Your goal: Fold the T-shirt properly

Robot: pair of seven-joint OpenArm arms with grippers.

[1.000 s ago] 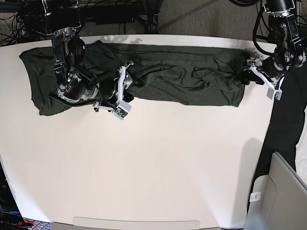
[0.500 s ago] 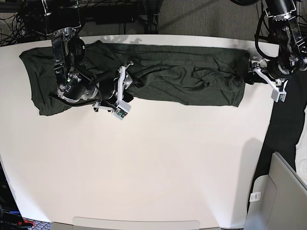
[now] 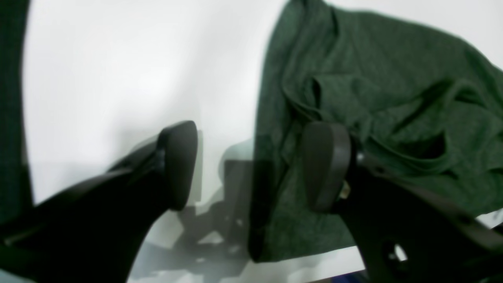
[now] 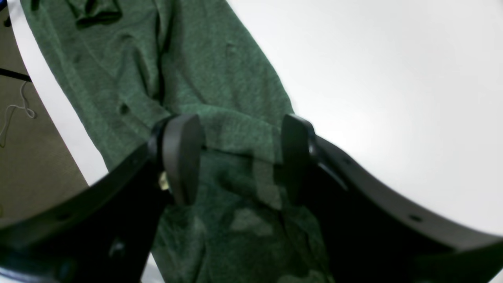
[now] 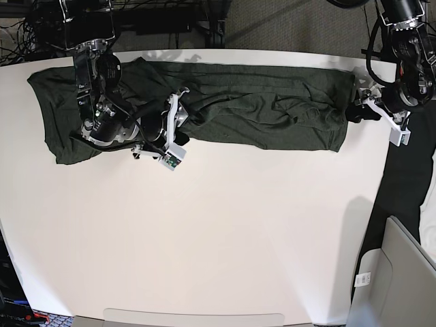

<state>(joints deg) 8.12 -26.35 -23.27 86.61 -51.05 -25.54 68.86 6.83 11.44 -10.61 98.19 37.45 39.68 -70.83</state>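
The dark olive T-shirt [image 5: 259, 109] lies stretched in a long, rumpled band along the table's far edge. In the base view my right gripper [image 5: 182, 129] hovers above its near edge, left of the middle. In the right wrist view the right gripper [image 4: 239, 157] is open, and a fold of the shirt [image 4: 196, 78] lies below the fingers. My left gripper [image 5: 354, 111] hovers at the shirt's right end. In the left wrist view the left gripper [image 3: 251, 167] stands partly open over the hem of the shirt [image 3: 373, 78] and holds nothing.
The white table [image 5: 218, 238] stretches toward the camera. Its right edge is just beyond the left gripper. A grey bin [image 5: 398, 272] stands off the table at the lower right. Cables and dark equipment [image 5: 157, 20] sit behind the far edge.
The left gripper has drawn back to the right, off the shirt's end toward the table's right edge. The right arm and the shirt have not moved.
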